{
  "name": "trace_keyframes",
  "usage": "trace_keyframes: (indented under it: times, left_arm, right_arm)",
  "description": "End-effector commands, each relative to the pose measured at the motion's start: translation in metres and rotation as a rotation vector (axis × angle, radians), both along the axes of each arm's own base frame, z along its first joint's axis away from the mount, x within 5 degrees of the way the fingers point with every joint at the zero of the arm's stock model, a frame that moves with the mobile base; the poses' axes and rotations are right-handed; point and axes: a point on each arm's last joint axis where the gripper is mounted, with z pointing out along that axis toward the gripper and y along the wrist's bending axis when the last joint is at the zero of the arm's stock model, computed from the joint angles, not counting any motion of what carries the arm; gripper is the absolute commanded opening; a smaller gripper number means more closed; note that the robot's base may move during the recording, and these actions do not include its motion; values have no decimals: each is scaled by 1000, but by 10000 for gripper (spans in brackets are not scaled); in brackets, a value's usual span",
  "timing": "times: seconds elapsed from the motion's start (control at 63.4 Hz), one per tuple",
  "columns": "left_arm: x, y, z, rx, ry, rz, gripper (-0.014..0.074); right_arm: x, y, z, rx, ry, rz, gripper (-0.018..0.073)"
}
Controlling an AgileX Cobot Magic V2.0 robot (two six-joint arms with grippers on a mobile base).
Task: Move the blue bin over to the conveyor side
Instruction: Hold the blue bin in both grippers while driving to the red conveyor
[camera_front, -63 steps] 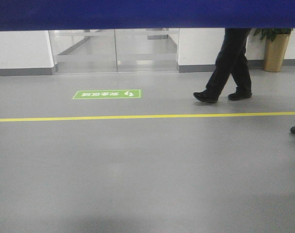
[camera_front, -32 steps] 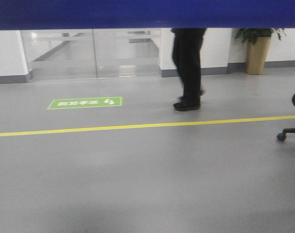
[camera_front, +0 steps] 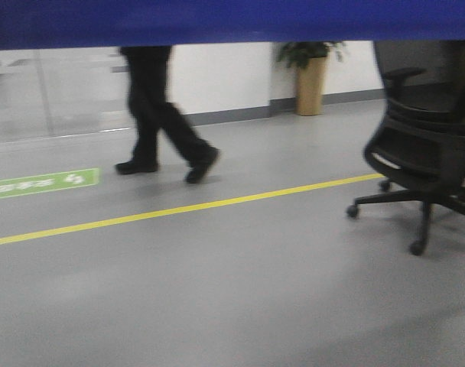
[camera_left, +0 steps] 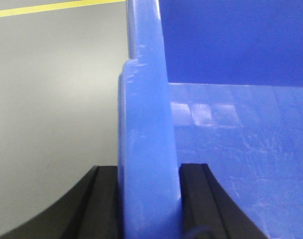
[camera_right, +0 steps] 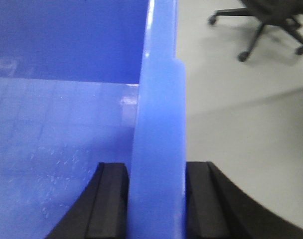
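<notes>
The blue bin [camera_front: 232, 19] fills the top of the front view as a dark blue band. In the left wrist view my left gripper [camera_left: 149, 172] is shut on the bin's left wall rim [camera_left: 146, 124], one black finger [camera_left: 104, 199] outside and one inside. My right gripper [camera_right: 156, 169] is shut on the opposite wall rim [camera_right: 159, 109] in the same way. The bin's glossy inner floor [camera_right: 57, 149] shows beside each wall and holds nothing that I can see. The conveyor is out of view.
A person in dark trousers [camera_front: 160, 115] walks across the grey floor beyond a yellow line [camera_front: 179, 208]. A black office chair [camera_front: 424, 145] stands close on the right. A green floor sign [camera_front: 41, 183], a glass door [camera_front: 56, 92] and a potted plant [camera_front: 309, 76] lie further back.
The front view has swung to the right: floor sign, door and person slid left, and the office chair came in at the right. The blue band stays across the top.
</notes>
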Motion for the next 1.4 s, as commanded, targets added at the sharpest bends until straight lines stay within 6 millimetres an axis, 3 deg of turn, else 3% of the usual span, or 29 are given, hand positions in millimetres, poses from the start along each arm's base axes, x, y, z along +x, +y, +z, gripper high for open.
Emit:
trace_keyframes:
  times: [0.0,1.388]
  left_arm:
    - [-5,-6,17,-57,-129,-45,-20]
    - [-4,-4,17,-41,-133,-37,-20]
  right_arm:
    - [-3,2,16,36,-138,28,-81]
    - [-3,2,16,36,-138,28,-81]
